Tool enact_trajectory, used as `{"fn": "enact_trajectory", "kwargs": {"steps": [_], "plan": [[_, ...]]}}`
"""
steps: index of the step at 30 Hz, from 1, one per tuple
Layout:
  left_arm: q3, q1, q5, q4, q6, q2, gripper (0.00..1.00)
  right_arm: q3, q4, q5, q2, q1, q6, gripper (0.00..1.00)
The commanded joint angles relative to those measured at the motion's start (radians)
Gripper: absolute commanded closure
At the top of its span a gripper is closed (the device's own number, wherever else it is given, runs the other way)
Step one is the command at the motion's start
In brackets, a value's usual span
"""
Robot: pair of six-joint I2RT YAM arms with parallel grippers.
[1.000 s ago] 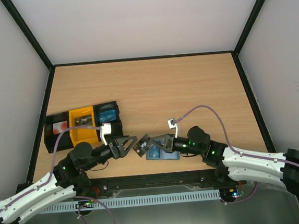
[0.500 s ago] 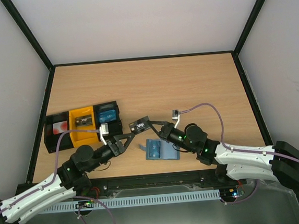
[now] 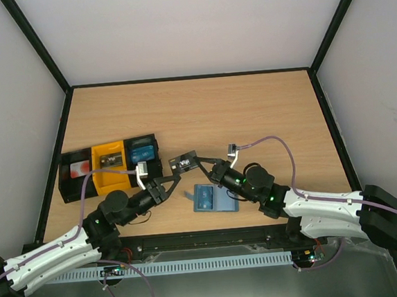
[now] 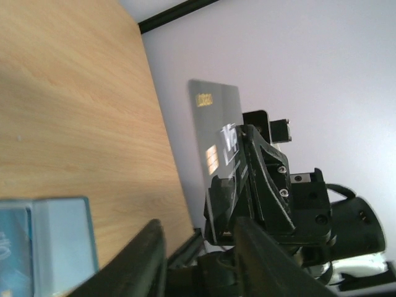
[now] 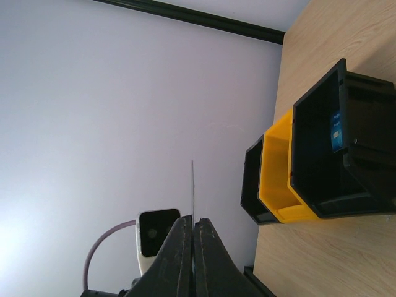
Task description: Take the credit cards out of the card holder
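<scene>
The right pincer (image 3: 201, 165) is clamped flat on a dark credit card (image 3: 184, 163) and holds it in the air above the counter (image 3: 251, 109), just beyond the far-left corner of the card holder (image 3: 210, 197). In the overhead view the card's face carries white lettering that reads "VIP". The left wrist view shows it as a grey card with a gold chip and a short line of gold print near one corner, too small to read. From the right wrist it appears edge-on as a thin line rising from between the closed fingers. The left pincer (image 3: 170, 182) points at the free end of the card, its two fingers (image 4: 145, 260) standing partly apart with a clear gap between them. Whether they touch the card cannot be told. The card holder lies flat and open on the counter between the two arms, near the front edge. It shows a teal half with faint pale print that cannot be read, and a paler blue-grey panel beside it. At the left side of the counter three box trays stand in a touching row: a black tray (image 3: 68, 181) with something red and white inside, a yellow tray (image 3: 98, 172) holding a dark item, and a second black tray (image 3: 158, 146) with a blue card (image 3: 143, 153) whose marking is illegible.
</scene>
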Motion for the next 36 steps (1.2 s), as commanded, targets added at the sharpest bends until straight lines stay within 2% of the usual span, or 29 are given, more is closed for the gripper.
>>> {"fn": "enact_trajectory", "kwargs": {"steps": [1,3,4,6,9,10,12,15,22,26,31,36], "plan": [[0.029,-0.003,-0.033,0.054,0.010,-0.007,0.77,0.017,0.028,0.020,0.004,0.015,0.002,0.98],[0.035,-0.002,-0.034,0.052,0.019,-0.005,0.89,0.013,0.027,0.020,0.004,0.019,0.003,0.98],[0.038,-0.003,-0.036,0.044,0.020,-0.004,0.91,0.010,0.027,0.020,0.004,0.019,0.005,0.98],[0.041,-0.003,-0.041,0.032,0.021,-0.004,0.90,0.004,0.027,0.019,0.005,0.020,0.008,0.98],[0.041,-0.003,-0.050,0.022,0.011,-0.009,0.77,0.004,0.028,0.015,0.008,0.024,0.008,0.98],[0.039,-0.003,-0.052,0.024,0.009,-0.012,0.76,0.003,0.028,0.015,0.009,0.025,0.008,0.98],[0.040,-0.003,-0.055,0.026,0.008,-0.018,0.81,0.003,0.027,0.015,0.010,0.026,0.007,0.98],[0.040,-0.003,-0.056,0.027,0.013,-0.028,0.96,0.003,0.030,0.015,0.013,0.029,0.004,0.98],[0.044,-0.001,-0.068,0.001,0.028,-0.048,0.97,-0.009,0.032,0.001,0.018,0.031,0.000,0.96],[0.060,-0.001,-0.071,-0.038,0.064,-0.054,0.97,-0.015,0.015,-0.012,0.007,0.031,-0.019,0.78],[0.123,0.024,-0.069,-0.166,0.137,-0.054,0.97,-0.015,-0.051,-0.028,-0.037,0.032,-0.084,0.46],[0.193,0.102,-0.010,-0.285,0.201,-0.026,0.97,-0.048,-0.099,-0.026,-0.111,0.033,-0.124,0.25]]}}
